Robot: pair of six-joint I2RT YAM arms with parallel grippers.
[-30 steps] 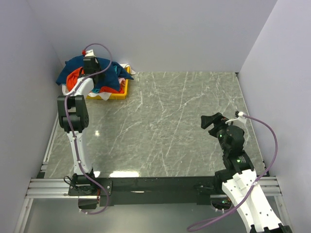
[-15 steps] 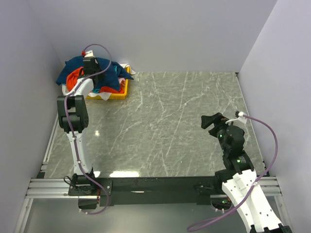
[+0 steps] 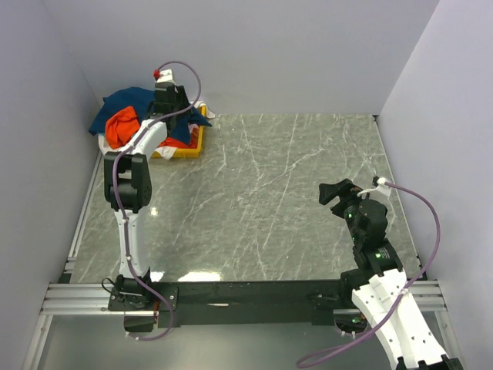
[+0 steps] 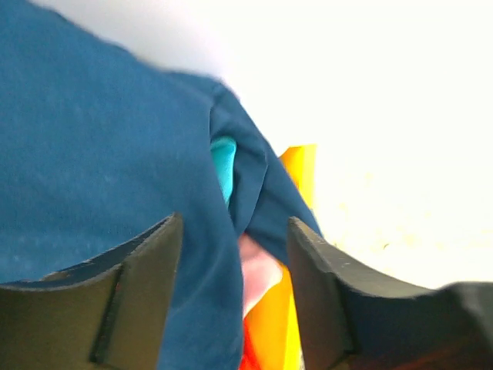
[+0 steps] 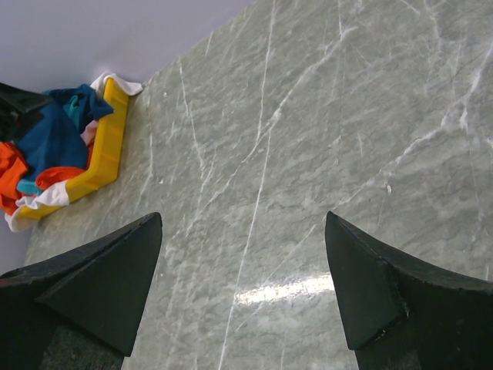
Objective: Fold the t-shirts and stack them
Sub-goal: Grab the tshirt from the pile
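The shirts sit heaped in the yellow tray (image 3: pixel 190 149) at the far left corner of the table (image 3: pixel 277 193), against the back wall. The navy shirt (image 3: pixel 123 102) is draped over the top and the orange shirt (image 3: pixel 121 128) is bunched at the front. The left gripper (image 3: pixel 171 99) hangs over the right end of the heap. Its 2 fingers (image 4: pixel 142 293) stand a little apart with a navy fold filling the gap, and I cannot tell whether they pinch it. Teal (image 4: pixel 223 160) and pink (image 4: pixel 259 271) cloth peek out beside that fold, and a white edge (image 5: pixel 48 200) spills over the tray's rim. The right gripper (image 3: pixel 333 191) is well away on the right, its jaws wide apart over bare marble.
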